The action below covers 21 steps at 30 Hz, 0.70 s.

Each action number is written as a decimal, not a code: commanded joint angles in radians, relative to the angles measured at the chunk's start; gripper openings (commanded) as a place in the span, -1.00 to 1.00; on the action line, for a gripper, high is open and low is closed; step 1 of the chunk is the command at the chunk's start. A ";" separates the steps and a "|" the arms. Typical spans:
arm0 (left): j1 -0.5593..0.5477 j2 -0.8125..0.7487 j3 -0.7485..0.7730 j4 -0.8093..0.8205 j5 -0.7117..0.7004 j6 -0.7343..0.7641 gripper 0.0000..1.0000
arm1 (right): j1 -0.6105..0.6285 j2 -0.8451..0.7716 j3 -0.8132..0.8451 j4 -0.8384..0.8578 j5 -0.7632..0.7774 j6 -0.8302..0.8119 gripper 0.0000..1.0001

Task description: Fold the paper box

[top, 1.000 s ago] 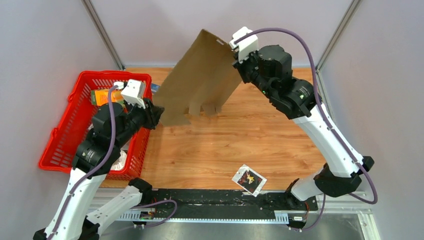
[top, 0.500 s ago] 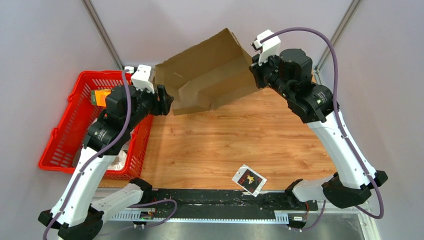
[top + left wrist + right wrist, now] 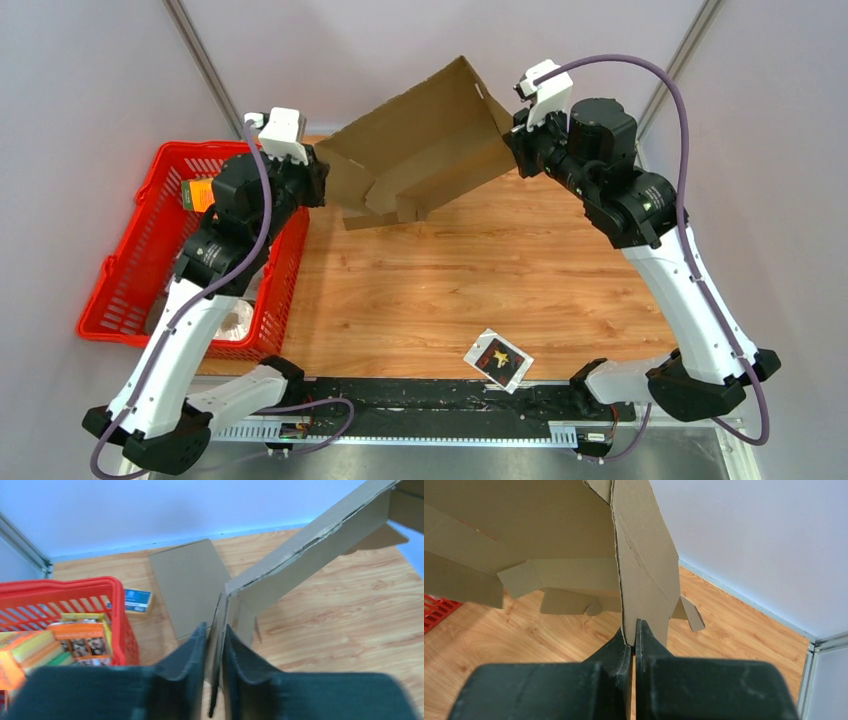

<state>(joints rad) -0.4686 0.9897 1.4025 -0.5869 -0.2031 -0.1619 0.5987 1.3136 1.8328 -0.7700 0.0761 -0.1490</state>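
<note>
- 6 o'clock, near edge: a small printed packet (image 3: 498, 359) lies flat on the table (image 3: 450, 290), well apart from the work.
- 9 o'clock: the red basket (image 3: 130, 290) holds cartons and is not involved.
- 10 o'clock: my left gripper (image 3: 214, 630) is clenched on the paper box (image 3: 420, 150) at its left corner edge, with a pad on each face.
- 1 o'clock: my right gripper (image 3: 634, 627) is clamped on the lower edge of the right panel.
- 12 o'clock: the paper box hangs in the air between both grippers, tilted with its right end higher and small flaps dangling.
- Handling, as I judge it: light corrugated board, stiff across panels and weak along scored creases. Grip panel edges near corners, never loose flaps.
- Change: one second ago the board hung as a flat sheet. It is now opened into a trough, and my left gripper sits farther back than half a second ago.
</note>
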 commanded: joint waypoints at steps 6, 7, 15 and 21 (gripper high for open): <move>0.004 0.056 0.121 0.006 0.126 0.160 -0.97 | -0.008 -0.031 0.070 -0.084 0.180 -0.056 0.20; 0.004 0.069 0.137 -0.004 0.142 0.176 -0.97 | -0.005 -0.007 0.109 -0.124 0.163 -0.066 0.32; 0.004 0.167 0.354 -0.152 0.246 0.301 -0.97 | 0.127 0.142 0.411 -0.091 -0.027 -0.282 1.00; 0.004 0.208 0.455 -0.251 0.303 0.332 -0.96 | 0.305 0.283 0.533 -0.160 0.146 -0.455 1.00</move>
<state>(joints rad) -0.4683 1.1912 1.7828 -0.7750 0.0273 0.1112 0.8364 1.5108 2.3180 -0.8852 0.1387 -0.4526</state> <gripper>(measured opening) 0.028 0.998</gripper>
